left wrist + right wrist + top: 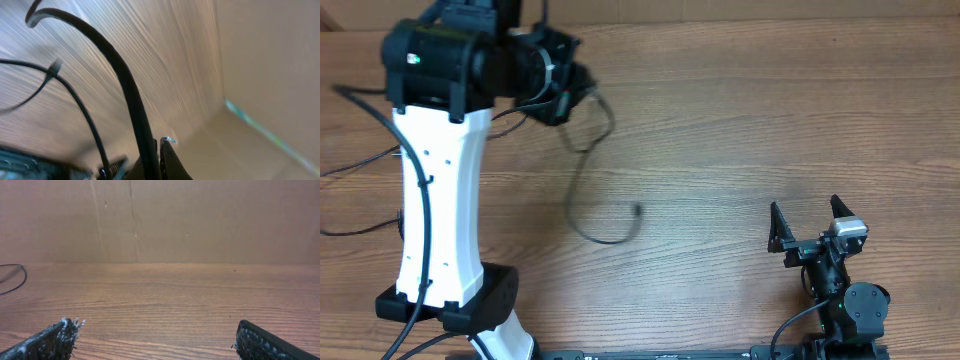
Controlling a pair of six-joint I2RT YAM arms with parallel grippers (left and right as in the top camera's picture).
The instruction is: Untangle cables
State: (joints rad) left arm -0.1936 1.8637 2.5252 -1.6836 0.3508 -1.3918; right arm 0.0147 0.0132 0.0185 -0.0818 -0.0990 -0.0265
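Wood-grain brown table [740, 120], cardboard wall [200, 220] behind. Left jaws, 11 o'clock, clamped on thin black flexible cable [569, 205]; strand trails to centre, plug end free. Right jaws, 5 o'clock, open, empty. One cable looks separated; others visible at left.

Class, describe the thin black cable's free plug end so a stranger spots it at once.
Start at the white left arm on the wooden table. From its left gripper, shut on the thin black cable, the cord curves back and hooks right. It ends in a small plug, the only loose end on open wood.
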